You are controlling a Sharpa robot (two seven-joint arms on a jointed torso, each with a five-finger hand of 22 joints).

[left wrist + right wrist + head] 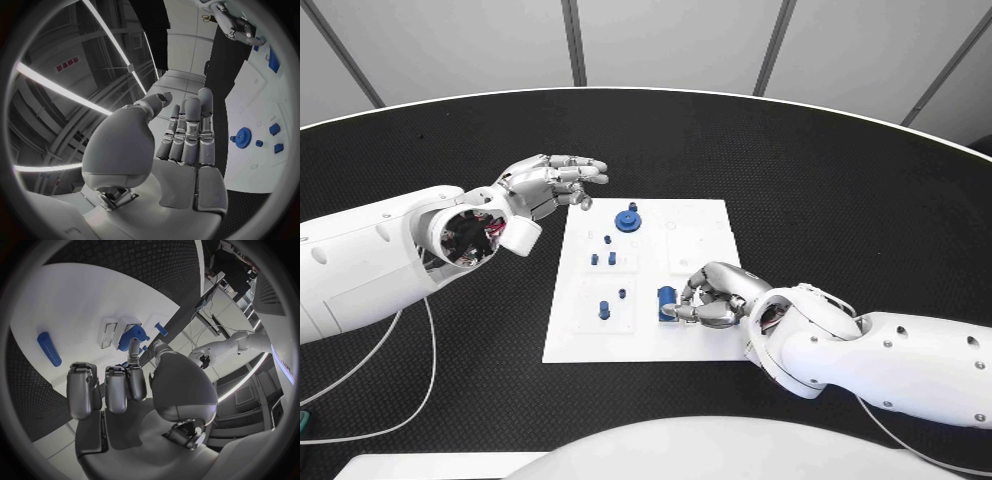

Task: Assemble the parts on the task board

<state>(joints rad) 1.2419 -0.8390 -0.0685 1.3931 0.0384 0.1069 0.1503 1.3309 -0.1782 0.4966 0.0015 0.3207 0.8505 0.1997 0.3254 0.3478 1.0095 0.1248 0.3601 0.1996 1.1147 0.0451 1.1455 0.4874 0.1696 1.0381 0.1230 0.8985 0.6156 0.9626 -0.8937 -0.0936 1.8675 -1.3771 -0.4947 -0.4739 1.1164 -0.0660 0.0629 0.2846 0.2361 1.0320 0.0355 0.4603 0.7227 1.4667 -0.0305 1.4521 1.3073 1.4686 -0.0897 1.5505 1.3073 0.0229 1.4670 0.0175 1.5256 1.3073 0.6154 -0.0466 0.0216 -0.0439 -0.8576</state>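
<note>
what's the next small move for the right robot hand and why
Probably lift the blue part a little: the right robot hand hovers above the task board with its fingers curled at that piece, while the left robot hand hovers open off the board's corner.

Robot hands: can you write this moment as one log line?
left hand: open, above table beside task board | right hand: fingers curled over board by blue part, grip unclear
</note>
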